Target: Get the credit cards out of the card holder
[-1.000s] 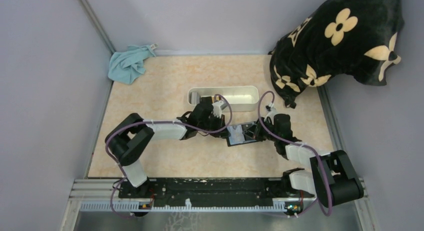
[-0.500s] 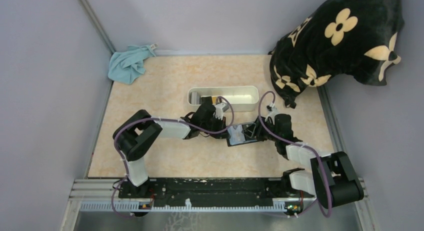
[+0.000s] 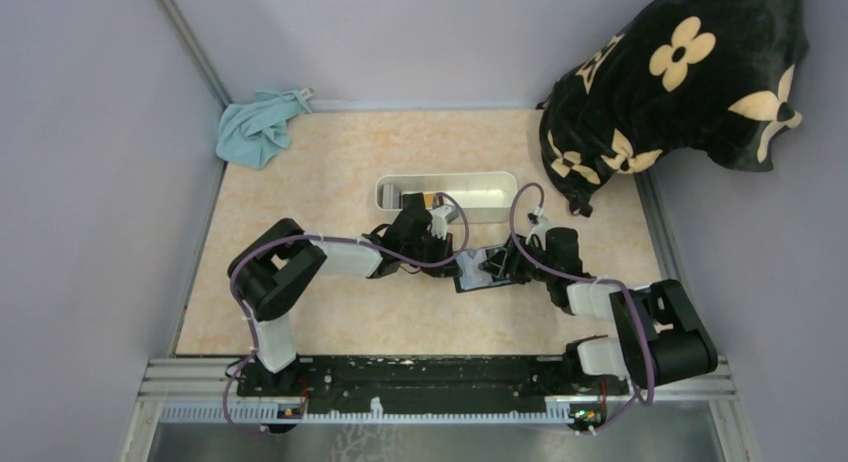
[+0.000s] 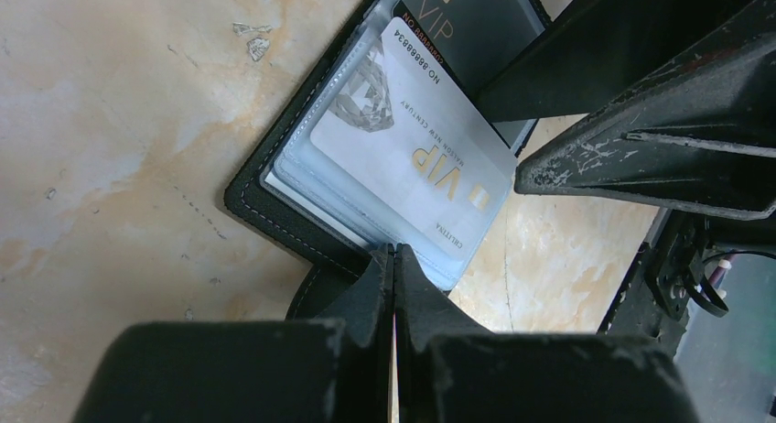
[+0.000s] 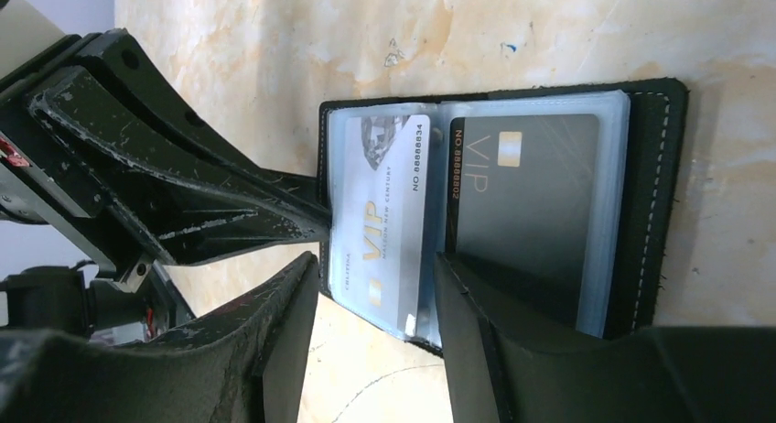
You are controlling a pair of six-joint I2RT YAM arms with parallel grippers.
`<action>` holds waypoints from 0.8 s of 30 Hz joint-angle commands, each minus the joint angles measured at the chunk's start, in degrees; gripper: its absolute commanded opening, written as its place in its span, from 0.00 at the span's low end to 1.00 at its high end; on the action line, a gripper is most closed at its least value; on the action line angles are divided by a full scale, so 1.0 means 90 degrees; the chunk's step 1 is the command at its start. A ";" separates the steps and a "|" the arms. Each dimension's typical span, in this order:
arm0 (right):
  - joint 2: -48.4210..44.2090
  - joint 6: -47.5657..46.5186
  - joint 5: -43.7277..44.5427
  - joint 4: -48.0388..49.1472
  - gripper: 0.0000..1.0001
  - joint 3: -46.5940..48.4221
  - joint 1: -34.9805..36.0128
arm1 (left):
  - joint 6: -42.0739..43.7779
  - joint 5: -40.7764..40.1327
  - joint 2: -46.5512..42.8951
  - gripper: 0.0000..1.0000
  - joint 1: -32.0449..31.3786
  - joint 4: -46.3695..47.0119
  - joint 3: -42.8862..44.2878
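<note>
At mid-table: card holder [image 5: 654, 203] open, light card [image 5: 380, 212] protruding.
Left gripper [image 4: 393, 254]: pinched shut at holder's rim.
Right gripper [image 5: 375, 260]: spread astride card; close squarely, pull straight.

Black card holder [image 5: 654, 167], pale blue card [image 5: 380, 222], dark grey card [image 5: 522, 212]

White and black arm links [image 3: 330, 260], purple cables [image 3: 232, 282], scuffed black pincer fingers [image 4: 641, 157]
</note>
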 commanded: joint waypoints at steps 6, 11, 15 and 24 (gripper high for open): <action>0.0210 0.0335 -0.0591 0.1033 0.49 -0.0105 -0.0048 | 0.0098 -0.0207 0.0293 0.00 0.0022 -0.0254 -0.0007; 0.0044 0.0525 -0.0801 0.1358 0.45 -0.0163 -0.0040 | 0.0089 -0.0192 0.0303 0.00 0.0032 -0.0276 -0.0001; 0.0067 0.0504 -0.0890 0.1412 0.41 -0.0129 -0.0049 | 0.0070 -0.0182 0.0302 0.00 0.0032 -0.0279 -0.0009; 0.0327 0.0551 -0.1152 0.1648 0.40 -0.0101 -0.0003 | 0.0041 -0.0170 0.0302 0.00 0.0034 -0.0261 -0.0048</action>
